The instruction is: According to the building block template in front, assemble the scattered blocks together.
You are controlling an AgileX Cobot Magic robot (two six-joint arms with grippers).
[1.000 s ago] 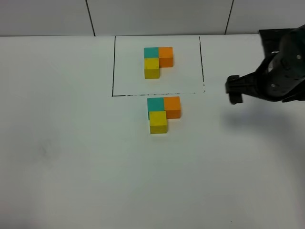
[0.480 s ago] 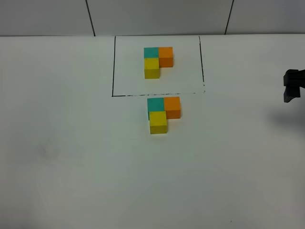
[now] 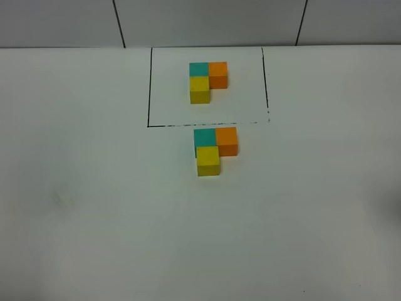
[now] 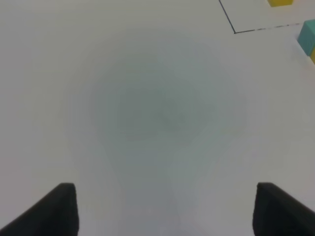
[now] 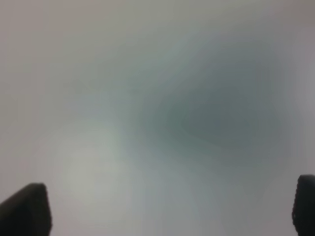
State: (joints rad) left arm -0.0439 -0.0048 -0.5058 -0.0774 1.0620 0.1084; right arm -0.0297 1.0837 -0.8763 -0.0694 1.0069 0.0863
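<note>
Exterior high shows us a white table with neither arm in view. A thin black outline frames the building block template at the far middle of the table: a teal cube and an orange cube side by side, with a yellow cube touching the near face of the teal one, making an L.

Just on the near side of the outline's front edge we see the scattered blocks, now gathered in the same L: teal block and orange block touching side by side, and the yellow block set against the near face of the teal one. All three sit flat on the table, outside the frame.

From the left wrist we see the left gripper hanging over bare table, its two dark fingertips set wide apart at the picture's corners with nothing between them. A corner of the black outline and slivers of teal and yellow show at the far edge of that view.

From the right wrist, blurred, we see the right gripper with its fingertips spread fully wide over plain white surface, holding nothing.
</note>
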